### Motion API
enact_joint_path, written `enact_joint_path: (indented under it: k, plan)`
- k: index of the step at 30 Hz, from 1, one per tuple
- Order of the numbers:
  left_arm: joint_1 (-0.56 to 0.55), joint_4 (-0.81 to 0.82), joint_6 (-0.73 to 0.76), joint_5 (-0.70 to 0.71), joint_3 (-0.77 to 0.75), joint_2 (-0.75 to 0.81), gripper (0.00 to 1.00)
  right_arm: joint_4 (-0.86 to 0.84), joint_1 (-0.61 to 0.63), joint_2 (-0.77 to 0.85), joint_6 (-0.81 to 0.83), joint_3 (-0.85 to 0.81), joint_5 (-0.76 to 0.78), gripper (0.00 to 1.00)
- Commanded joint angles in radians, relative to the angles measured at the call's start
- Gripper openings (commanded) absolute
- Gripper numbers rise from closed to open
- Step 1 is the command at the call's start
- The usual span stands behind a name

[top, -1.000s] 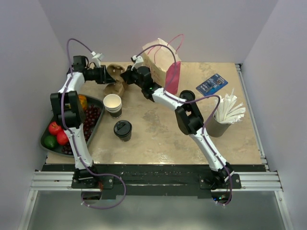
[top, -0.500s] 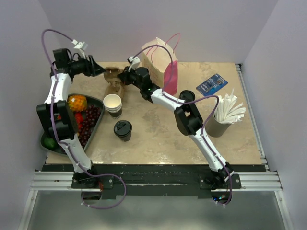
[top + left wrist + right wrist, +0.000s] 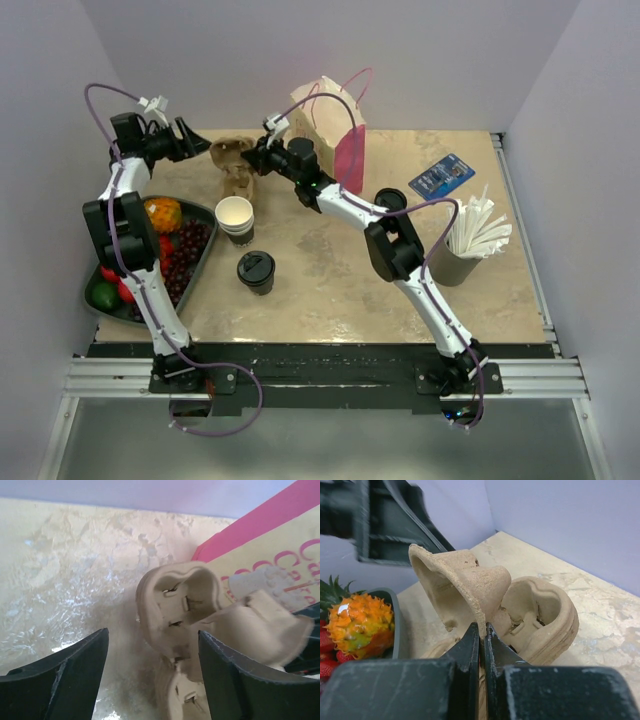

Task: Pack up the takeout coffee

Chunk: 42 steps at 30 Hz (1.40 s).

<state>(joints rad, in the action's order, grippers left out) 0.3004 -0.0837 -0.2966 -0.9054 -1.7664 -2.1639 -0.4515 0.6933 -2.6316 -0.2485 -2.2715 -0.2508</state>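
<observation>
Now left gripper (image 3: 193, 141) has let go and backed toward far-left corner of tabletop (image 3: 330, 270), jaws wide, empty. Right gripper (image 3: 481, 630) alone pinches cup carrier (image 3: 236, 162) rim. Takeout coffee (image 3: 256, 271) untouched, upright, left of centre. Loading probably next.

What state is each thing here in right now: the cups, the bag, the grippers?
Black-lidded paper coffee cup: upright, lid on, unheld.
Brown moulded-pulp cup carrier: pinched by one edge.
Right gripper: shut on the carrier.
Left gripper: open, empty.
Cream-and-pink paper bag: standing upright.
Stacked white paper cups: upright, lidless.
</observation>
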Motion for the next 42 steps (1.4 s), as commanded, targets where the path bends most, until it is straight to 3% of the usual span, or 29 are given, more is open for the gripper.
enact_joint_path:
  k: [1,7,13,19,23,25,26,27,42]
  plan:
    - [-0.030,0.019,-0.004,-0.004,-0.056,-0.050,0.77,-0.124,-0.003,0.074,0.026,-0.051,-0.056,0.00]
    - [-0.082,0.036,0.001,-0.004,-0.057,-0.099,0.79,-0.128,0.000,0.070,0.049,-0.052,-0.079,0.00]
    - [-0.118,0.003,0.014,0.121,-0.116,-0.134,0.66,-0.133,0.006,0.070,0.067,-0.052,-0.102,0.00]
    - [-0.135,-0.028,0.037,0.166,-0.133,-0.154,0.45,-0.145,0.015,0.078,0.104,-0.052,-0.102,0.00]
    - [-0.138,-0.048,0.056,0.201,-0.117,-0.131,0.21,-0.162,0.023,0.094,0.126,-0.054,-0.094,0.00]
    - [-0.139,-0.060,0.069,0.253,-0.110,-0.120,0.15,-0.170,0.028,0.111,0.135,-0.054,-0.088,0.00]
    - [-0.138,-0.063,0.076,0.272,-0.110,-0.108,0.05,-0.171,0.029,0.117,0.135,-0.054,-0.087,0.00]
    - [-0.138,-0.073,0.085,0.319,-0.111,-0.102,0.03,-0.174,0.031,0.125,0.135,-0.053,-0.085,0.00]
    - [-0.159,-0.134,0.076,0.686,-0.194,-0.057,0.00,-0.219,0.121,0.206,0.123,-0.052,-0.042,0.00]
